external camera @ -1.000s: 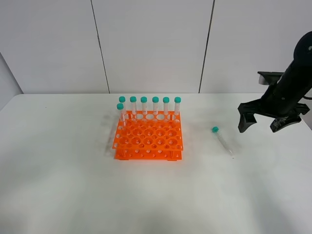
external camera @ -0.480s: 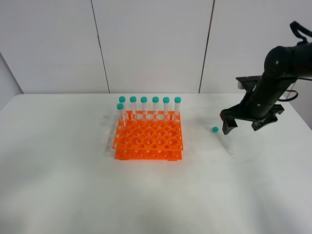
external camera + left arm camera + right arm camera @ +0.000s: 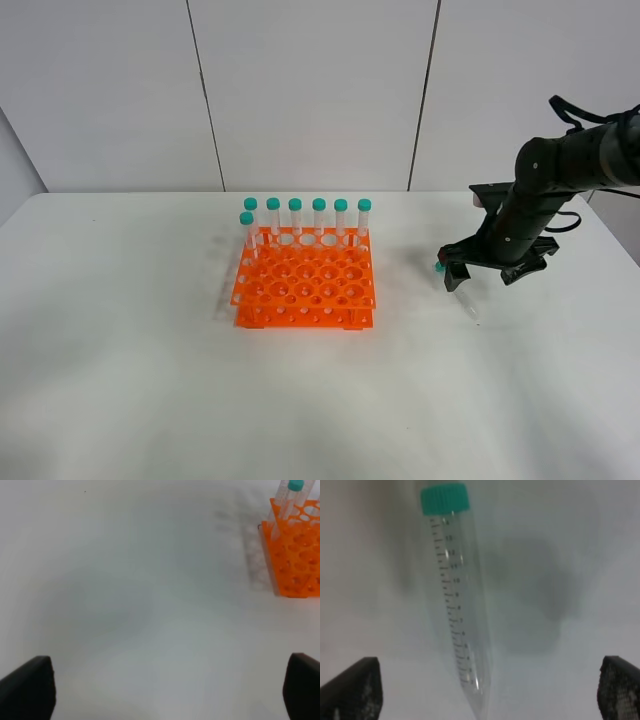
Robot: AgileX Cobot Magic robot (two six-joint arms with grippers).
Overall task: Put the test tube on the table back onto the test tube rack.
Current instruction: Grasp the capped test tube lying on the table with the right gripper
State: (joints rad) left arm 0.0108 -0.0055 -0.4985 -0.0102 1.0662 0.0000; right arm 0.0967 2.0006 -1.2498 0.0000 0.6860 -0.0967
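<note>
One tube (image 3: 460, 610) lay on the desk (image 3: 150, 380) under the wide-spread right tool (image 3: 487, 278), which seemingly needed lowering, then closing.

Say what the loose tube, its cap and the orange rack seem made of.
The test tube: clear, glossy, probably plastic, though glass is possible; see-through wall with printed graduations. Its cap: opaque teal, dull finish, likely plastic. The test tube rack: uniform bright orange, thin perforated tiers, probably moulded plastic.

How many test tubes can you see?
8 tubes: six along the rack's back row, one in front at its left end, one lying on the table beneath the right gripper.
</note>
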